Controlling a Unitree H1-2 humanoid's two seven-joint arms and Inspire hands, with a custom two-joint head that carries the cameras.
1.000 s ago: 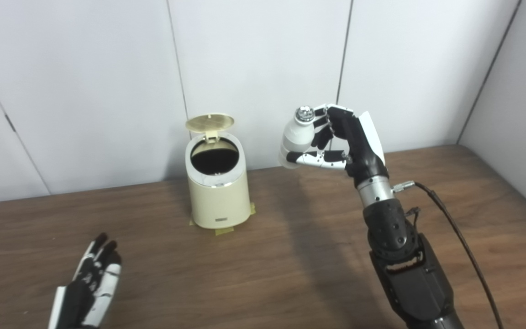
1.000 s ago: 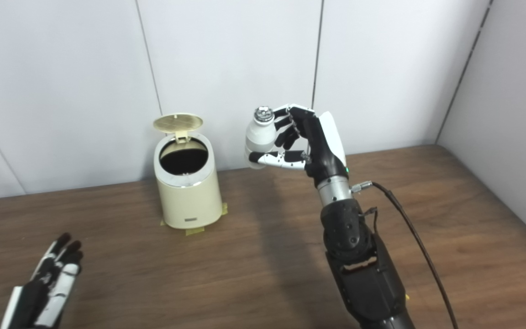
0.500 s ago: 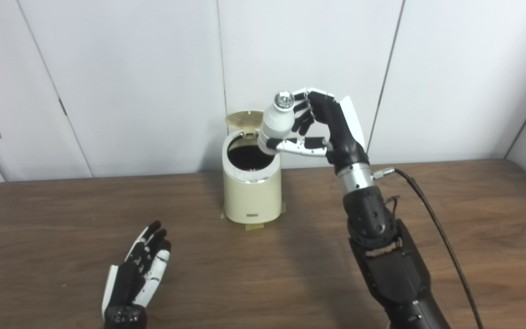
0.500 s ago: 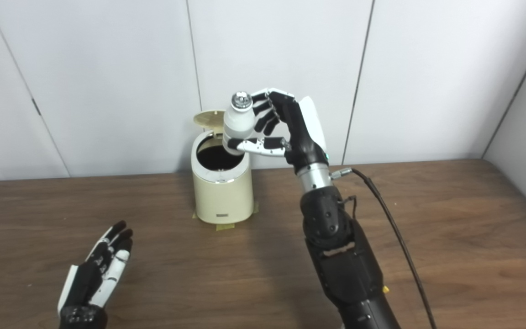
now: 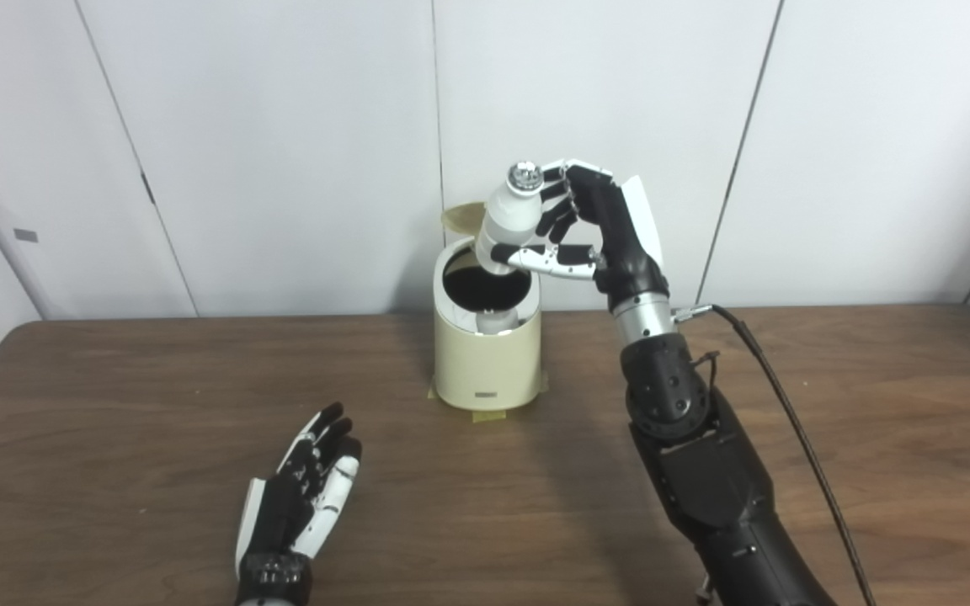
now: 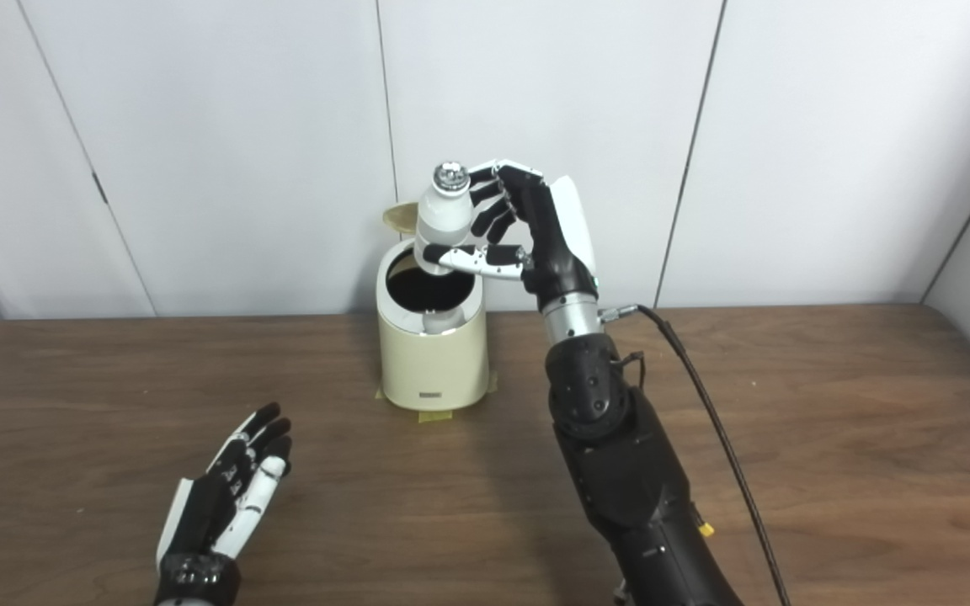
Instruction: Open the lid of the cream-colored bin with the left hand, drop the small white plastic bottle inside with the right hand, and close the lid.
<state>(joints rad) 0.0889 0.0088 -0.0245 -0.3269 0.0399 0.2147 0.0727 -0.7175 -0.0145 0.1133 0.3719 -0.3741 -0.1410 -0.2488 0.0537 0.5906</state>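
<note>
The cream-colored bin (image 5: 485,366) stands near the back of the table with its round lid (image 5: 455,217) tipped up behind the dark opening. My right hand (image 5: 599,236) is shut on the small white plastic bottle (image 5: 508,223), holding it upright over the right side of the opening. The bottle's silver cap points up. A pale shape, perhaps the bottle's reflection, shows on the inner rim. My left hand (image 5: 304,488) is held open, fingers spread, above the table in front of and left of the bin, far from the lid.
The brown wooden table (image 5: 114,421) runs wide to both sides. White wall panels stand close behind the bin. A black cable (image 5: 788,421) trails from my right wrist over the right part of the table. Tape tabs (image 5: 485,414) hold the bin's base.
The camera has panned, shifting the whole picture. My right hand has carried the bottle leftward from beside the bin to over its opening. The left hand stays open above the table.
</note>
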